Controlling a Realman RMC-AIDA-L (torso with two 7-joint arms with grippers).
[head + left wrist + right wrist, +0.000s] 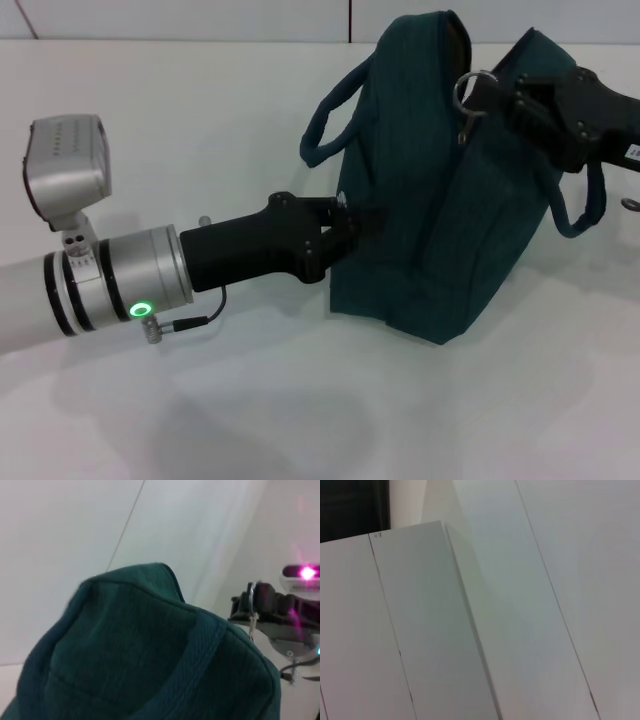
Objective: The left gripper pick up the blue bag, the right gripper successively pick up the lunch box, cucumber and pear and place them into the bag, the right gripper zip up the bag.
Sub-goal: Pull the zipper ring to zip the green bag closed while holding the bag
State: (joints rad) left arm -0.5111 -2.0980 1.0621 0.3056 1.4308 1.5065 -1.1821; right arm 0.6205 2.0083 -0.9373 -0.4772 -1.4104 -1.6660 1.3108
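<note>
In the head view the white tabletop (pixel 300 420) filled the lower part of the frame, bare in the foreground. Just above it, at the left edge, the left arm's silver wrist with its glowing green ring reached toward the centre, ending in the left hand (pixel 352 228) at mid-frame. Its black fingers were drawn narrow and pressed against the side panel of the blue bag (pixel 440 200), apparently pinching the fabric, though the contact itself was dark and hard to make out. The bag stood upright on the tabletop, right of centre, its top edge reaching almost to the upper border of the frame, one loop handle arching out to the left and another hanging down on the right. Farther back, in the upper right of the frame, the right hand (pixel 495 92) came in from the right edge, its fingers closed around the zip pull (pixel 468 95), a silver ring at the opening in the middle of the bag's top. In the left wrist view the bag (pixel 150 655) filled the lower half of the frame, and the right hand (pixel 250 605) showed at the right edge, clamped on the ring. The right wrist view showed only pale wall panels (pixel 520 605).
</note>
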